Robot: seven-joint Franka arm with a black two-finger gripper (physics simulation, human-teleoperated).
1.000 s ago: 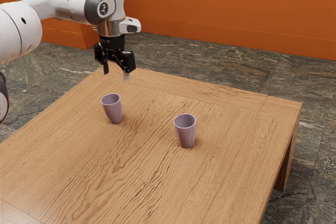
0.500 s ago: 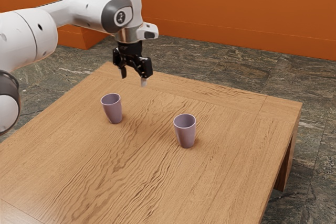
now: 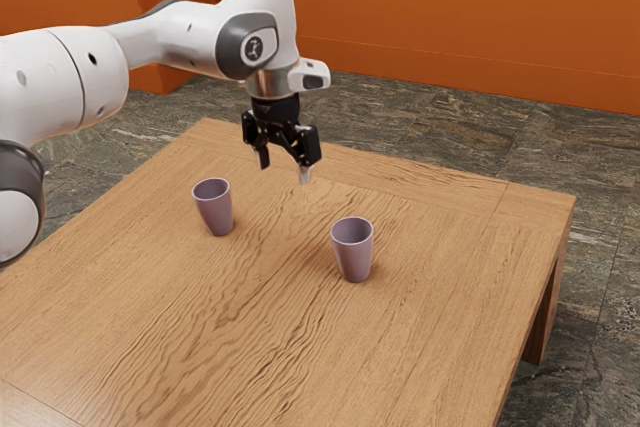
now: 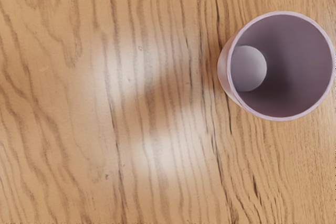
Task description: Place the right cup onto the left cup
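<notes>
your black, two-fingered end effector (image 3: 284, 169) hangs released, empty; descending off-centre could tip the mauve, tapered, plastic-looking cup (image 3: 354, 259) at the exterior view's right

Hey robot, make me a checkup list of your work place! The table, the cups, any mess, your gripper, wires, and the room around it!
Surface: wooden table with wavy dark grain; pale, shiny patches in the wrist view.
Job's things: two purple cups, one on the exterior view's left and one on the exterior view's right; both upright, openings up, standing apart, not stacked.
Clutter: nothing seen.
Gripper: black gripper above the table, fingers apart, holding nothing.
Cables: nothing seen.
Surroundings: orange wall and dark, stone-patterned floor.
</notes>
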